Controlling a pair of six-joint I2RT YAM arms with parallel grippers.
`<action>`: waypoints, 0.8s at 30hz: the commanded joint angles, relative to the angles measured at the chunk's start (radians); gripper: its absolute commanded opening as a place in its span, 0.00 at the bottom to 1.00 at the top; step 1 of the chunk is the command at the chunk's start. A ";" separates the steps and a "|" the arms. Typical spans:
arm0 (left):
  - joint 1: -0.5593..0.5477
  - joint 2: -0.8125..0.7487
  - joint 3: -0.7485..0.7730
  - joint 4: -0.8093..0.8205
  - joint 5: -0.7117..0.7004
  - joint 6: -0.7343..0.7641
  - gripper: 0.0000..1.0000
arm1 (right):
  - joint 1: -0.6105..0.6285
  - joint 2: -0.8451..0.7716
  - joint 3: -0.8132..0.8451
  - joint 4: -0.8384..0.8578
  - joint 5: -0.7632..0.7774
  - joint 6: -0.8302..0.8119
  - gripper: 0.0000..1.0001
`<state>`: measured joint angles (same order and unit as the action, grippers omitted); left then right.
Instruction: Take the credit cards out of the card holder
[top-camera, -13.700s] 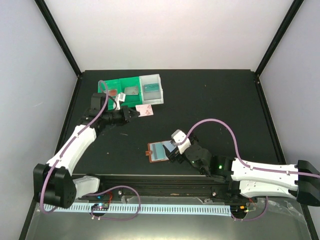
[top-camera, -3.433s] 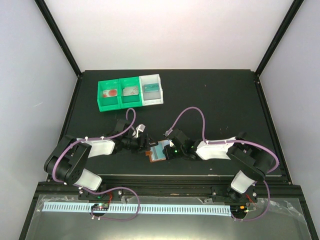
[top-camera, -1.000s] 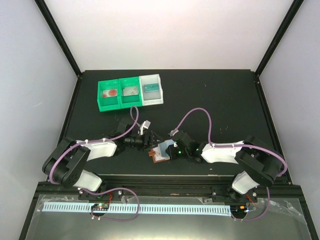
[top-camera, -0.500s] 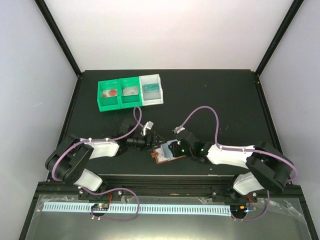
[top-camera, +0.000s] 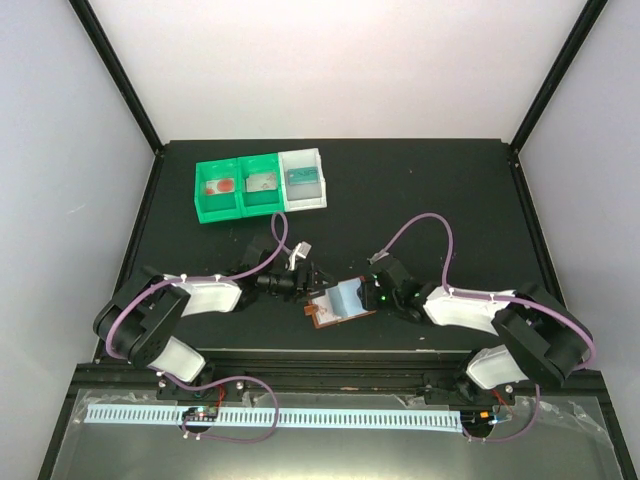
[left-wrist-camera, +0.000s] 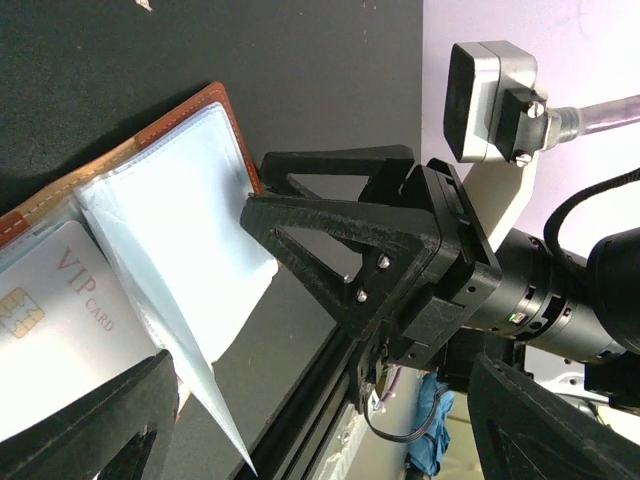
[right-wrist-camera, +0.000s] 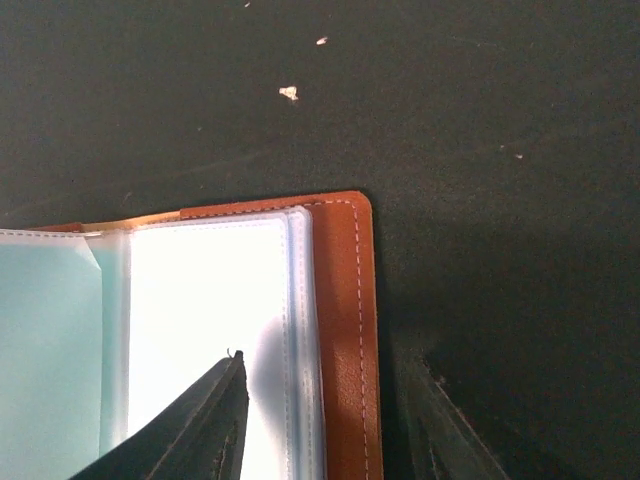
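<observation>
The card holder (top-camera: 338, 302) lies open on the black table, brown with clear pale-blue pockets. In the left wrist view its brown edge (left-wrist-camera: 222, 105) is at the left, and a white credit card (left-wrist-camera: 60, 310) marked VIP sits in a pocket. My left gripper (top-camera: 308, 283) stands open at the holder's left end, its fingers (left-wrist-camera: 100, 420) wide apart and a loose clear pocket leaf between them. My right gripper (top-camera: 372, 297) is at the holder's right end. It (right-wrist-camera: 330, 425) is open, one finger over the clear pocket (right-wrist-camera: 210, 300), the other beside the brown edge (right-wrist-camera: 345, 330).
Two green bins (top-camera: 238, 205) and a white bin (top-camera: 303, 198) stand at the back left, each with a small flat item inside. The table's front rail (top-camera: 320, 355) runs just in front of both arms. White crumbs (right-wrist-camera: 289, 93) lie on the table beyond the holder.
The right gripper's jaws have partly closed and that arm has drawn back to the right. The holder has shifted right and now lies wider open. The left gripper has opened.
</observation>
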<state>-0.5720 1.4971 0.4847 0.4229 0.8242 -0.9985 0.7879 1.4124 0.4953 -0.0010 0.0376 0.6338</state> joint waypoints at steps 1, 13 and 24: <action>-0.012 0.016 0.036 0.048 0.010 -0.002 0.81 | -0.015 0.013 -0.009 0.000 -0.034 -0.019 0.44; -0.038 0.031 0.071 0.069 0.012 -0.020 0.81 | -0.015 0.022 -0.038 0.079 -0.168 0.003 0.40; -0.050 0.075 0.081 0.095 0.009 -0.028 0.81 | -0.014 0.013 -0.052 0.102 -0.202 0.021 0.38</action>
<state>-0.6128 1.5578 0.5369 0.4667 0.8238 -1.0233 0.7773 1.4208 0.4622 0.0956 -0.1459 0.6415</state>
